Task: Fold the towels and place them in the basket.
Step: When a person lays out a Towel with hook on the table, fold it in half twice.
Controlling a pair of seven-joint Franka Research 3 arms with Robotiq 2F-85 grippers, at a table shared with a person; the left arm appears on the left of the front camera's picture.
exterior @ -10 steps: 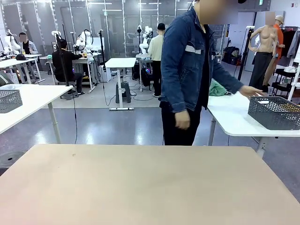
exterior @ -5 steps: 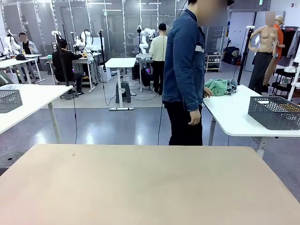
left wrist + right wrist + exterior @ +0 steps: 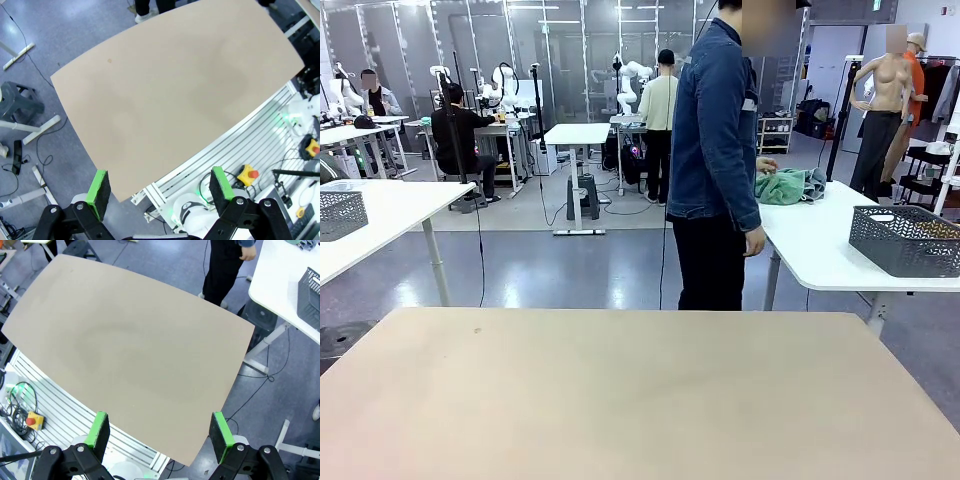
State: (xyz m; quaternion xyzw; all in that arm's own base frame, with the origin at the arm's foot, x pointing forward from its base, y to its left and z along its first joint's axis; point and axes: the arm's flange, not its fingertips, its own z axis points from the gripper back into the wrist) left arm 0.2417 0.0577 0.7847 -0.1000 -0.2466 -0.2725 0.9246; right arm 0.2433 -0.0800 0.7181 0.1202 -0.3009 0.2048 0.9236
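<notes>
Change: the person (image 3: 715,150) has turned since a second ago. Then an arm was stretched toward the basket (image 3: 905,240); now the body is side-on and one hand (image 3: 766,165) is at the towels (image 3: 788,186). The towels are a green-and-grey bunch on the white counter (image 3: 815,250), far beyond both sets of fingers and off to the right fingers' side. The basket hasn't moved: same white counter, nearer the fingers than the towels and well apart from them. This reads as the person about to bring towels over. Nothing to fold is within reach yet, so the robot's part is not begun. The left fingers (image 3: 98,188) are spread wide and empty, and so are the right fingers (image 3: 99,429). Both hang high over the near edge of the tan counter (image 3: 620,390). The tan counter below the fingers is bare end to end, so there is plenty of room to lay a towel flat and fold it. Its near edge sits right under the fingers, with the rail frame (image 3: 235,145) and an e-stop button (image 3: 248,174) just behind. The person stands past the far edge. A floor gap separates its right edge from the white counter, so the basket is likely out of reach till brought over.
</notes>
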